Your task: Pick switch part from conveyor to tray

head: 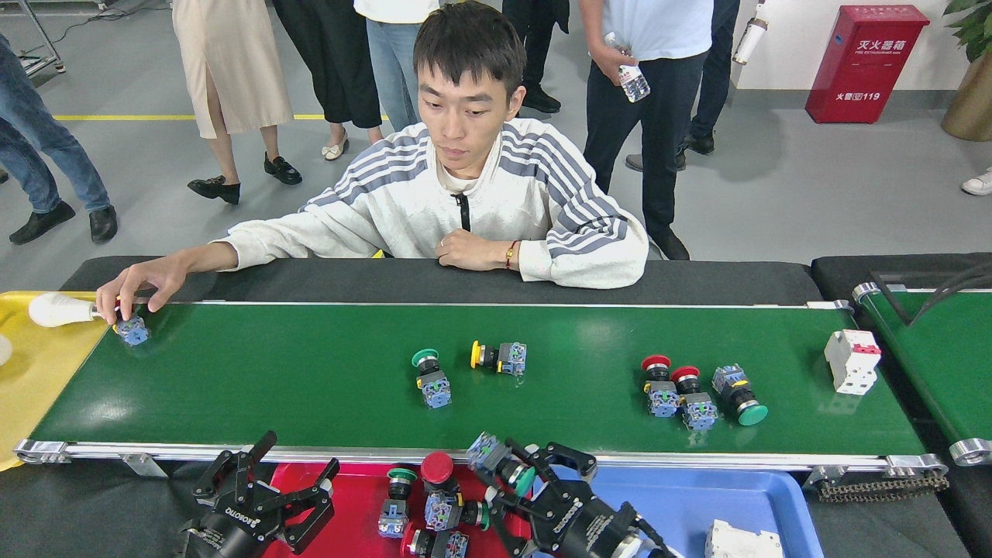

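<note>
Right gripper (508,474): a switch part (496,459) with a green cap is pinched between the fingers; it is held over the near belt rail, just at 1 o'clock from the red tray (356,504).
Left gripper (267,484): seen at 7 o'clock in the view, with fingers spread wide and nothing held.
Conveyor (310,380): a long green belt; two switches (461,368) are seen near the middle, and three more (697,395) at 3 o'clock from them.
Red tray: several switches (430,504) are piled inside.
Blue tray (697,496): placed right beside the red tray; a white block (740,540) is seen inside.
White box (851,361): stood at the right end of the belt.
Person's hand (136,280): a switch (132,329) is touched at the belt's far left corner.
Yellow tray (39,372): a light bulb (58,309) is laid in it.
</note>
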